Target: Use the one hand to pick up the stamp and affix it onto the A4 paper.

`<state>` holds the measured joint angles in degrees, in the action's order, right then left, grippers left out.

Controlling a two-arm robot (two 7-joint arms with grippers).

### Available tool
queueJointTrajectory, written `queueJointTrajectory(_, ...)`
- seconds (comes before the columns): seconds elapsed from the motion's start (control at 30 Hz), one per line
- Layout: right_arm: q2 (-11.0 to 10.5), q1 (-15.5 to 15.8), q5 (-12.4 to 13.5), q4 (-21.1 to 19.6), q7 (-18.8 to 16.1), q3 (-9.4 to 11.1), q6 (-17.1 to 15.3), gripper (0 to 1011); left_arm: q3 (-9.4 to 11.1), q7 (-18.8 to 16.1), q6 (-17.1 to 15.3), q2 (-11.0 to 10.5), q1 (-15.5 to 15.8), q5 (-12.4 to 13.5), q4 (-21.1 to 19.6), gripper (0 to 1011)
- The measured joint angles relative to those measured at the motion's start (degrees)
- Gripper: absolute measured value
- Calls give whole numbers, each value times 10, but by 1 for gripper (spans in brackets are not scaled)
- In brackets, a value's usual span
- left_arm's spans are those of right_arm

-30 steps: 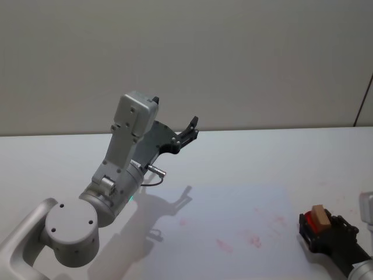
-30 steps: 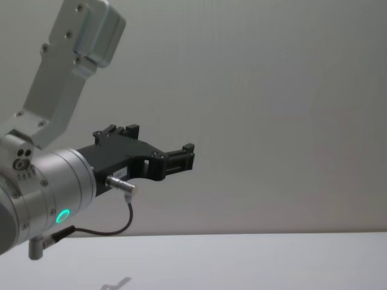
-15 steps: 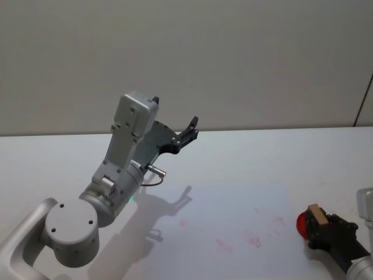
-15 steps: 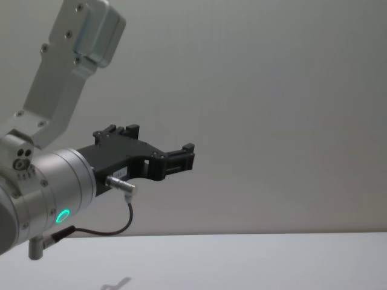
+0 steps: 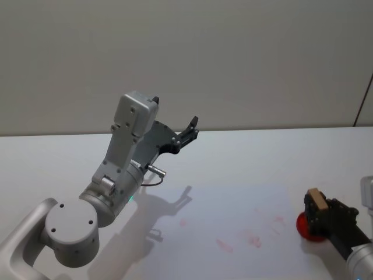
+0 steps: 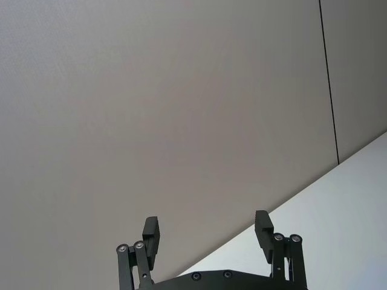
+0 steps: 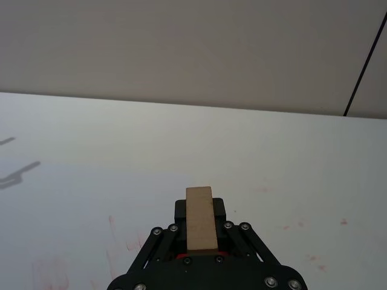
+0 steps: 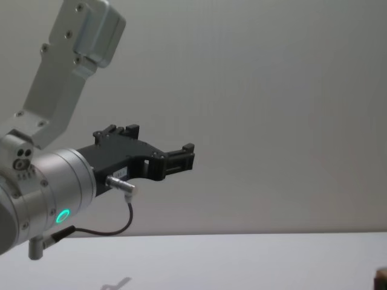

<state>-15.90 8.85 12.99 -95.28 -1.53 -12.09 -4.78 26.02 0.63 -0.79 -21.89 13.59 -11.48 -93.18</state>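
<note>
"While the left pincer (image 5: 189,129) hangs raised, fingers apart, what lies on the white counter (image 5: 262,157)?"
"1 A4 paper (image 5: 233,204) blotched red; at its right edge the right pincer (image 5: 318,211) is clamped on the stamp (image 5: 316,200). Plain grey wall (image 5: 233,58) behind."

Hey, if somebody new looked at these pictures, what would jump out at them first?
First, the big silver-grey left arm, raised at the left with the left gripper open in the air. Then the right gripper at the lower right, shut on the small wooden stamp with red showing beneath it. It sits beside the A4 paper, which has faint red smudges.
</note>
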Motion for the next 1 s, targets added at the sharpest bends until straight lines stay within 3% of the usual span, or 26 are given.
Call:
queueJointTrajectory(0.53,18,-28,-25,13,-27,-8,11,220,0,0,0,0,0,0,0,1001)
queueJointTrajectory(1.0,52,-80,-67,92,-45,-24,22,220,0,0,0,0,0,0,0,1001)
